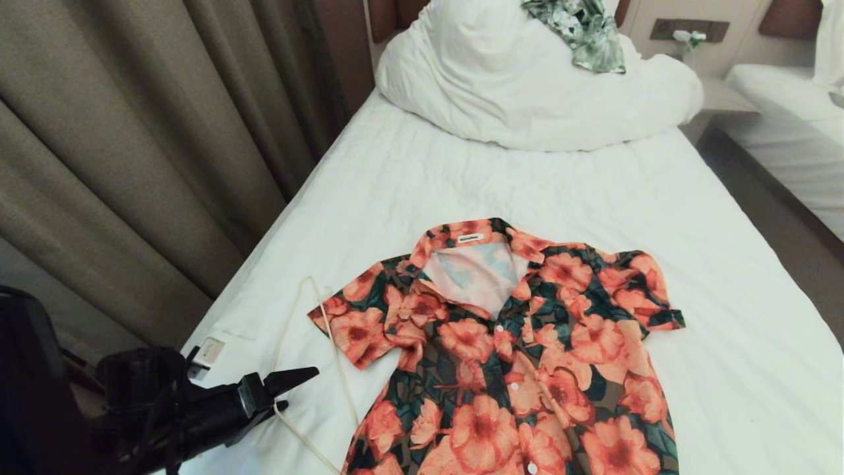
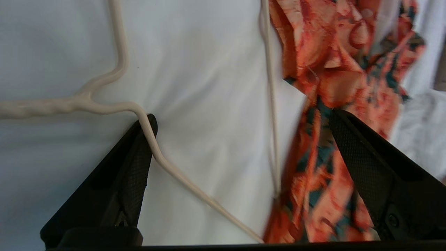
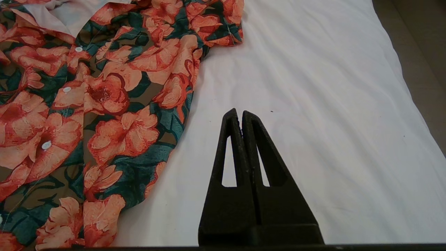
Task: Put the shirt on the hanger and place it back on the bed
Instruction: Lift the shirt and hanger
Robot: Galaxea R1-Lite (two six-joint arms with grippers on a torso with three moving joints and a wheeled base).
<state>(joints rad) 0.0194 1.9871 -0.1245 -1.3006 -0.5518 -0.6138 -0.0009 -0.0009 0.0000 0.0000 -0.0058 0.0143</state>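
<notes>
While the bed (image 1: 541, 191) fills most of the head view with its white sheet, a bulky white duvet (image 1: 527, 86) is heaped at its far end, with a green-and-white leafy garment (image 1: 583, 30) draped over the top of the heap; beige curtains (image 1: 132, 132) hang along the bed's left side, and a second white bed (image 1: 784, 112) stands well apart on the right; the shirt (image 1: 508, 356) lies flat and face up on the near half of the sheet, collar toward the duvet, sleeves spread out; the hanger (image 1: 333, 343) lies on the sheet just beside the shirt's left sleeve, its far wire running over the sleeve's edge; the left gripper (image 1: 285, 389) reaches in from the lower left with its fingers spread wide, one fingertip (image 2: 148, 127) touching a bent wire of the hanger near its neck, the other finger over the shirt's fabric, so the hanger's wires lie between them, ungripped; the right gripper (image 3: 240, 115) hovers over bare sheet just beside the shirt's right side, fingers pressed together on nothing.
</notes>
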